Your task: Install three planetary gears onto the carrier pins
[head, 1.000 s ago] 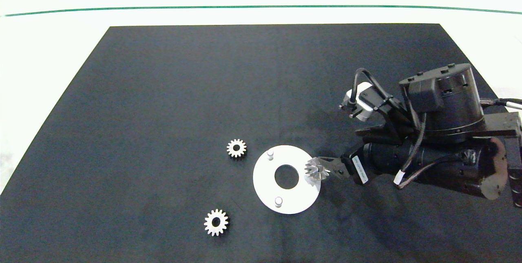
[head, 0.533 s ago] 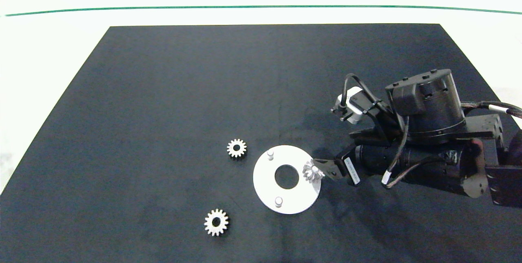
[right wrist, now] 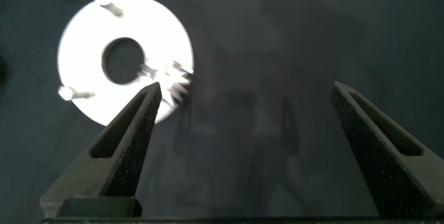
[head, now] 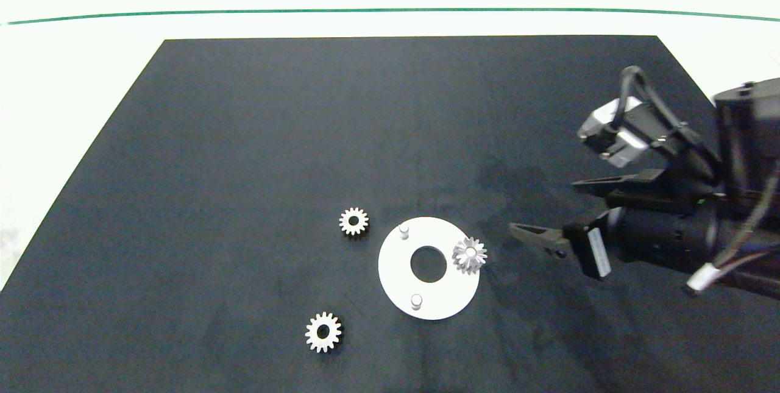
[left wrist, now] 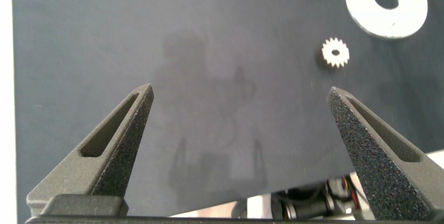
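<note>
A small silvery metal spur gear (head: 470, 254) is seated on the right-hand edge of the flat white ring-shaped disc (head: 396, 274), over the spot where the third peg would stand; it lies flat and is touched by no gripper. In the right wrist view the same gear (right wrist: 173, 80) is seen at the disc's rim (right wrist: 83, 33), partly hidden behind one grey finger. Two short white-grey cylindrical pegs are left bare on the disc: one (head: 403, 231) at its far left side, one (head: 416, 301) at its near side. A second small silvery gear (head: 353, 221) lies on the black mat (head: 244, 137) just beyond the disc's upper left edge, apart from it. A third silvery gear (head: 323, 332) lies on the mat nearer the camera, to the lower left of the disc and well clear of it.

The right gripper (head: 548, 213) is held to the right of the disc, apart from the seated gear, its two fingers spread wide with nothing between them. The left gripper (left wrist: 239, 123) is seen only in its own wrist view, over bare mat well away from the disc (left wrist: 402, 16), its fingers likewise spread wide and empty.
</note>
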### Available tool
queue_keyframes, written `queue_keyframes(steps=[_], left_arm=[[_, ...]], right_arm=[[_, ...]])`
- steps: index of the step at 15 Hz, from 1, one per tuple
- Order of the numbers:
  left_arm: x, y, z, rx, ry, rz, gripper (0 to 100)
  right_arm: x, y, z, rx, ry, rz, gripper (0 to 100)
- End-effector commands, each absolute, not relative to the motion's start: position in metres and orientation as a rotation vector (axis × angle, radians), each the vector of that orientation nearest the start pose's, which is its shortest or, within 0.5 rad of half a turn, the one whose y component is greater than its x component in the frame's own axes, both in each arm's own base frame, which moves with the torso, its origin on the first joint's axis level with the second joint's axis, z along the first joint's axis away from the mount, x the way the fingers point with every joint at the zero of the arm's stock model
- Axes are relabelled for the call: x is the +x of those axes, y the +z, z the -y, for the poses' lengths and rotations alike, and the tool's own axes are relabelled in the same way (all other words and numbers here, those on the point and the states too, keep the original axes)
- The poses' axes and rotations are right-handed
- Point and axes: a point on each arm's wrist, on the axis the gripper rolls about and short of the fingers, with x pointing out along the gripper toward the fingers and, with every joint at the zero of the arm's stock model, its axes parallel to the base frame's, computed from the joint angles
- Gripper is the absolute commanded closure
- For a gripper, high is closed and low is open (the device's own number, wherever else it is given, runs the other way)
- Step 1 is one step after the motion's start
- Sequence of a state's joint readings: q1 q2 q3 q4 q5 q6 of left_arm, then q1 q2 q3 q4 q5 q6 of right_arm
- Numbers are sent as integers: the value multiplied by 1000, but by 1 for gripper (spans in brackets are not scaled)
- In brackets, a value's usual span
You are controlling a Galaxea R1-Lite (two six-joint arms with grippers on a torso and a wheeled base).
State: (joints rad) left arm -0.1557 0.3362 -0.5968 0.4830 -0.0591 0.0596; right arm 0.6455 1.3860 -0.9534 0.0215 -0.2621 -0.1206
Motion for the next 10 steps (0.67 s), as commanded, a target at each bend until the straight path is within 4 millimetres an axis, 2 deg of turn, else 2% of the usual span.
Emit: queue_keyframes(steps=[1, 3, 5, 8, 10], left_arm=[[-14, 160, -2, 140, -301, -247, 0], [8, 134, 3, 242, -336, -269, 0], [29, 130, 9, 286, -366, -321, 0], [59, 131, 21, 307, -429, -356, 0], [74, 126, 28, 337, -451, -360, 0]], right_arm=[[98, 274, -52, -228, 279, -245, 0], [52, 275, -20, -200, 212, -195, 0], [7, 266, 4, -183, 126, -174, 0], [-46, 246, 19, -176, -1, -140, 0], [-65, 237, 20, -179, -54, -118, 0]])
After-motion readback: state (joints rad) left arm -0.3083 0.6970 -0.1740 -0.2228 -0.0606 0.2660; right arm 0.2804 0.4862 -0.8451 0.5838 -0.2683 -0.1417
